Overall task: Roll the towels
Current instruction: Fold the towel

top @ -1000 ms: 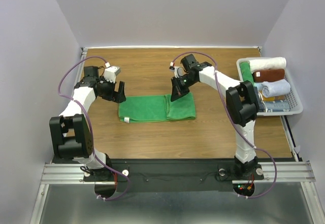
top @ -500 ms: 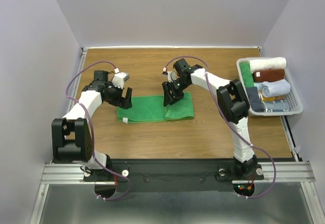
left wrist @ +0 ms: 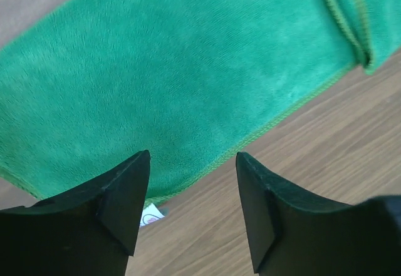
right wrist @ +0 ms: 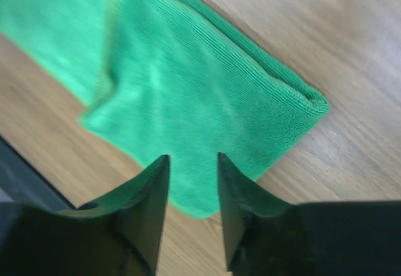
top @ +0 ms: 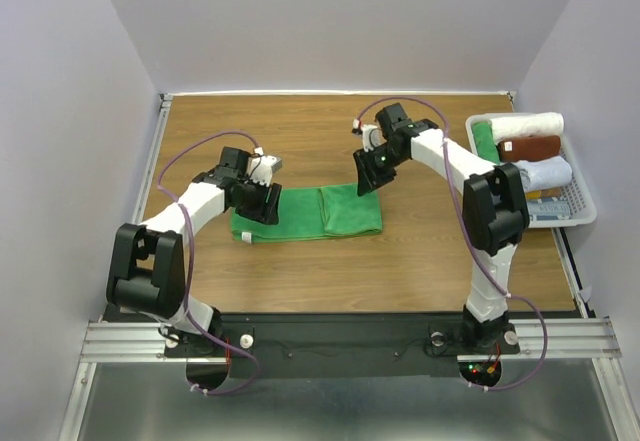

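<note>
- Change, right side: the right gripper [top: 368, 173] was pressed shut on the doubled end of the bright green plush cloth towel [top: 300, 216] a second ago. It has since let go and drawn back toward the upper right of the overhead frame. Its jaws now stand a little apart with nothing between them.
- Change, left side: the left gripper [top: 262, 201] has come in from bare wood to sit over the towel's left end. Its jaws are narrowing but parted, and they hold nothing.
- Reading: the fold appears finished and rolling not yet begun; the left end looks like the likely start.
- Location: the green towel lies flat at mid-frame on the brown wood-grain table [top: 300, 131], a long rectangle. Its right third is doubled over.
- Texture: short fuzzy pile, stitched hem, and a small white label [left wrist: 150, 215] peeping out at the near-left corner.
- Elsewhere: a pale blue towel [top: 550, 173] lies already rolled in the white slotted plastic basket [top: 585, 211] at right.
</note>
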Tool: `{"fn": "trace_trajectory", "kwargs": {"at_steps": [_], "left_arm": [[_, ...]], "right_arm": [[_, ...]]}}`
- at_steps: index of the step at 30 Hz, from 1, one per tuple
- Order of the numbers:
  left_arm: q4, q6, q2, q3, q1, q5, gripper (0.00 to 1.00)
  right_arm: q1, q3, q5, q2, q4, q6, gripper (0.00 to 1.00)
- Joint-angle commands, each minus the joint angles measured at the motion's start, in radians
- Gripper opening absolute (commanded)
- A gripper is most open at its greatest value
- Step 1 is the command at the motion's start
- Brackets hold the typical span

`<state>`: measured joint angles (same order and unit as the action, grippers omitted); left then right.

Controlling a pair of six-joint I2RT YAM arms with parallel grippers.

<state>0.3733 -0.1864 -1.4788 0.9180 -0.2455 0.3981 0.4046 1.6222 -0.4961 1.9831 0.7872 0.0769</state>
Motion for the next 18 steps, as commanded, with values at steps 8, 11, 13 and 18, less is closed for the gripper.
{"fn": "trace_trajectory", "kwargs": {"at_steps": [8,11,13,18], "left_arm": [[-0.008,0.108,-0.257,0.123,-0.026,-0.119,0.19],[-0.014,0.114,-0.346,0.191,-0.015,-0.171,0.09],[-0.017,0.110,-0.406,0.255,-0.008,-0.186,0.08],[0.002,0.056,-0.560,0.462,0.002,-0.236,0.07]], "right_arm": [[0.016,-0.050,0.094,0.128,0.040,0.073,0.29],[0.016,-0.114,0.065,0.114,0.032,0.054,0.29],[0.016,-0.178,-0.001,0.092,0.014,0.017,0.29],[0.025,-0.275,-0.227,0.059,-0.035,-0.034,0.35]]}}
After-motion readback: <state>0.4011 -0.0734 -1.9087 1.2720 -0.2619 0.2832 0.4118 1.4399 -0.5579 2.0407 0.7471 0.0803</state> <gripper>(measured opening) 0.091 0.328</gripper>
